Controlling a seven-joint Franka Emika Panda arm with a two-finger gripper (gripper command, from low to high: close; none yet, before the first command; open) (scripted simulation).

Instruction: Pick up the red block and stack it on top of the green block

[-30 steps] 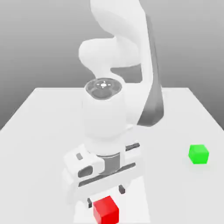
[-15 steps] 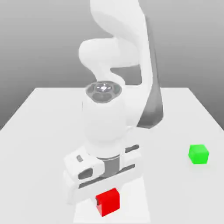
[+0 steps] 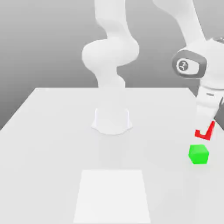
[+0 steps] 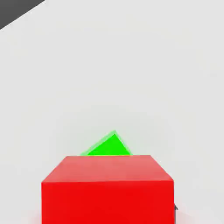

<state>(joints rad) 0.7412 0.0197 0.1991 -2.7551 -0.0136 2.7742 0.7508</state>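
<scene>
A white Franka arm's two-finger gripper (image 3: 205, 131) hangs in the air at the exterior view's right edge of a plain white table (image 3: 52, 131), its fingers closed on the small, bright red, matte-faced cube (image 3: 205, 132), which is lifted clear of the surface. In the exterior view the red block shows as a thin L-shaped sliver of colour poking out from beneath the pale hand, most of it masked by the gripper body. Just below the gripper, and apart from the held cube, the small, bright green, matte-faced cube (image 3: 198, 154) sits on the table. From the hand view the red block (image 4: 107, 189) looms large in the foreground directly under the gripper, while a triangular corner of the green block (image 4: 107, 147) peeks out past its far edge against the white tabletop (image 4: 131, 65). The arm's white, rounded base column (image 3: 111, 118) stands well away from the gripper, toward the middle of the table, with a paler square panel (image 3: 111, 194) marked on the surface in front of it.
</scene>
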